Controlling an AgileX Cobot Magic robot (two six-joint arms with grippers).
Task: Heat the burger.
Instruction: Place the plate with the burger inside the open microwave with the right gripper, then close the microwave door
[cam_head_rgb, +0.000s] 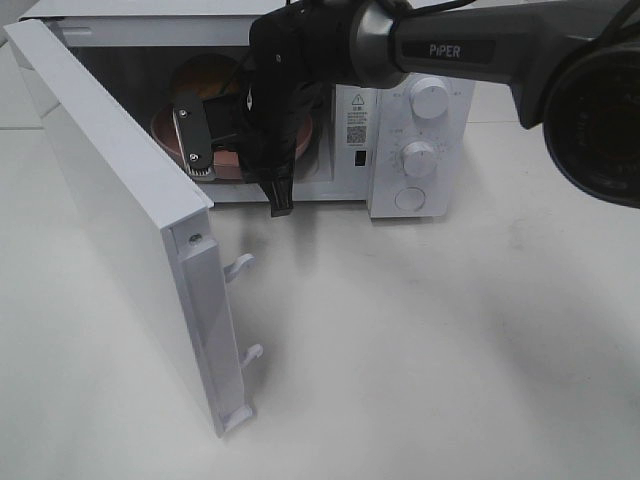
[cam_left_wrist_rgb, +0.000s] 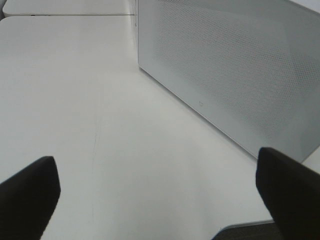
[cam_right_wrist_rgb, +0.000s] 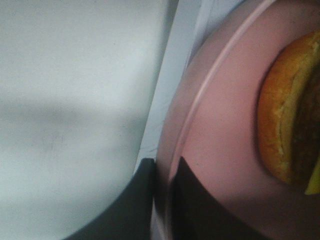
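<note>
Far left, left tool (cam_left_wrist_rgb: 160, 200): gapes wide, holds nothing, hovers over the white desk (cam_left_wrist_rgb: 100, 100) with two dark fingertips (cam_left_wrist_rgb: 30, 192) well apart. Faces the microwave (cam_left_wrist_rgb: 240, 75) along its perforated grey side wall, near but not touching.

Next, microwave door (cam_head_rgb: 110, 200): stands wide open, angled out toward the near left. Shows two white latch hooks (cam_head_rgb: 240, 266) on its near edge, one above the other.

Behind the door, cavity (cam_head_rgb: 130, 80): lies open to the front and holds the pink plate (cam_right_wrist_rgb: 225, 110). On that plate, inside the cavity, the burger (cam_right_wrist_rgb: 290, 130): sits inward from the rim, well clear of the fingers, showing a golden-brown bun (cam_right_wrist_rgb: 272, 100), a dark layer (cam_right_wrist_rgb: 305, 135) and a sliver of yellow cheese (cam_right_wrist_rgb: 312, 185).

At the cavity mouth, right tool (cam_right_wrist_rgb: 164, 180): reaches in from the right with jaws narrow, one dark finger (cam_right_wrist_rgb: 140, 200) on each side of the plate's rim. Seems to pinch that rim, though the blurred close view leaves true contact unsure.

Right of the cavity, control panel (cam_head_rgb: 385, 110): carries an upper knob (cam_head_rgb: 430, 98), a lower knob (cam_head_rgb: 418, 158) beneath it and a round button (cam_head_rgb: 410, 198) at the bottom, with a small square-code label (cam_head_rgb: 357, 133) beside them on the left.

Far right, right arm (cam_head_rgb: 460, 50): bears the word PIPER, stretches from the right edge across the panel to the cavity, and hides much of the plate from the high camera.
</note>
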